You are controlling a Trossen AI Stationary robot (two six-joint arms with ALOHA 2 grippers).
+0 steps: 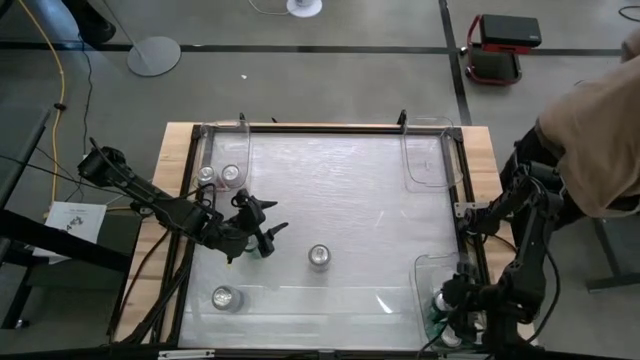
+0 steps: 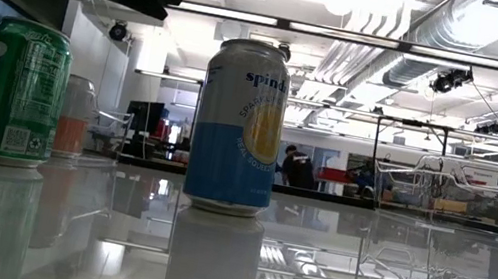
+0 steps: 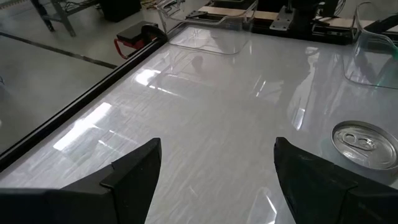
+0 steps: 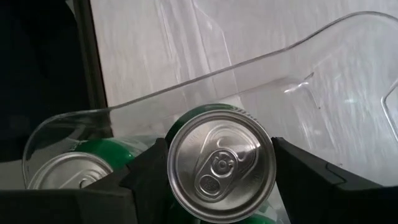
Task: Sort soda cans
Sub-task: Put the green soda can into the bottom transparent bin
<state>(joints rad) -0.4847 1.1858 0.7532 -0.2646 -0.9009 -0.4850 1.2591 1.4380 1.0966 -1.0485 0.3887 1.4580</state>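
Nearest the low camera stood a blue-and-yellow can [image 2: 238, 128] upright on the glossy counter [image 2: 310, 261], with a green can [image 2: 17, 91] to its left and a further can [image 2: 76, 118] partly hidden behind that one. From above, the counter [image 1: 330, 190] carried a lone silver-topped can [image 1: 319, 256] near its middle, another [image 1: 223, 297] near the front left corner, and two more [image 1: 219, 175] in a clear bin [image 1: 243, 124] at the far left corner.

The left gripper [image 1: 268, 240] hovered high over the counter, just left of the middle can, its jaws spread wide with nothing between them; its wrist view showed that can's top [image 3: 364, 144] off to one side of one finger [image 3: 311, 180].

The right gripper [image 4: 217, 186] sat at the clear bin [image 4: 249, 68] at the front right corner, its jaws part open about a green can [image 4: 221, 164]; another green can [image 4: 74, 171] lay beside it inside the bin. An empty clear bin [image 1: 427, 150] stood at the far right corner.
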